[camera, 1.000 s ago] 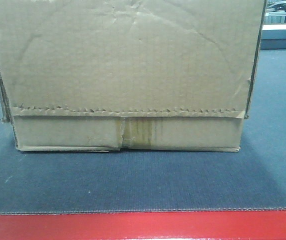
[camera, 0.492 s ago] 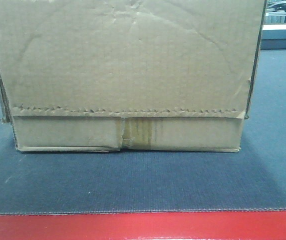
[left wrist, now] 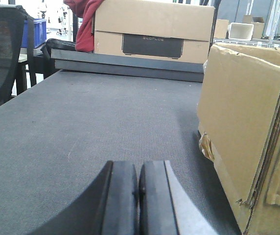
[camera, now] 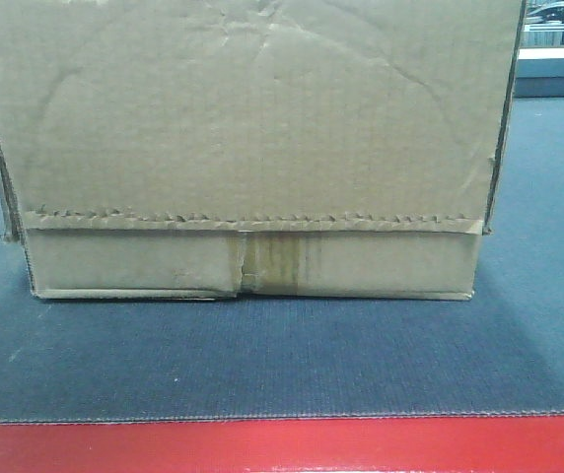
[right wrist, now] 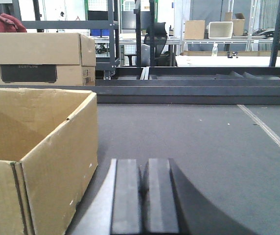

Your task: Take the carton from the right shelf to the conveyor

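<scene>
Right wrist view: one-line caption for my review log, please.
Right hand shut and empty, low over the conveyor, beside the open-topped carton resting on the belt.

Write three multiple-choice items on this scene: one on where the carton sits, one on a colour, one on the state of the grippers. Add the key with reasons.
1. Where is the carton?
A. On the conveyor
B. On a steel shelf
C. Held in the air

2. What colour is the conveyor's front edge?
A. Yellow
B. Red
C. Green

3. How do the left gripper and right gripper stand?
A. Both clamped on the carton
B. One open, one shut
C. Both shut, holding nothing

Key: 1 A, the carton's base rests on the dark woven belt. 2 B, a bright red strip borders the belt. 3 C, each wrist view shows the pads pressed together beside the carton, apart from it.
</scene>
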You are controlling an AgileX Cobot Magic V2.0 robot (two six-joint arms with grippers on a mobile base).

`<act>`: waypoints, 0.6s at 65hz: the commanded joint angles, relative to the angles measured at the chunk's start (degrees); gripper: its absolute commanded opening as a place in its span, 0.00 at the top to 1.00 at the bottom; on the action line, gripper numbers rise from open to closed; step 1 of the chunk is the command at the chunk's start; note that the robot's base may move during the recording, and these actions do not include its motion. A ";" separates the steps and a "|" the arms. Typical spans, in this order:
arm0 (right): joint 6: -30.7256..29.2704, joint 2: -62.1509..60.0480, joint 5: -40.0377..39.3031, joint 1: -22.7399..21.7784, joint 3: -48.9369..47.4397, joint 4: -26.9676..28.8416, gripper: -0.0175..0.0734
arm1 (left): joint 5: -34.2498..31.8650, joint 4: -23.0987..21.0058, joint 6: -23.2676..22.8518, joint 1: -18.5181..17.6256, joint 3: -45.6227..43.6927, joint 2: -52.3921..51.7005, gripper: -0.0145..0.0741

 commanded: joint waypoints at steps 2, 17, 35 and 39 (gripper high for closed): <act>-0.83 -0.29 -1.40 -0.99 0.40 -0.04 0.89 | -1.20 0.00 0.02 0.20 -0.09 -0.26 0.82; -13.86 -0.50 -11.97 -9.02 9.79 13.44 0.89 | -1.20 0.00 0.02 0.20 -0.09 -0.26 0.82; -13.86 -5.76 -21.92 -10.00 25.71 13.42 0.89 | -1.20 0.00 0.02 0.20 -0.09 -0.26 0.82; -13.86 -5.76 -24.09 -9.66 26.63 13.42 0.89 | -1.20 0.00 0.02 0.20 -0.09 -0.26 0.82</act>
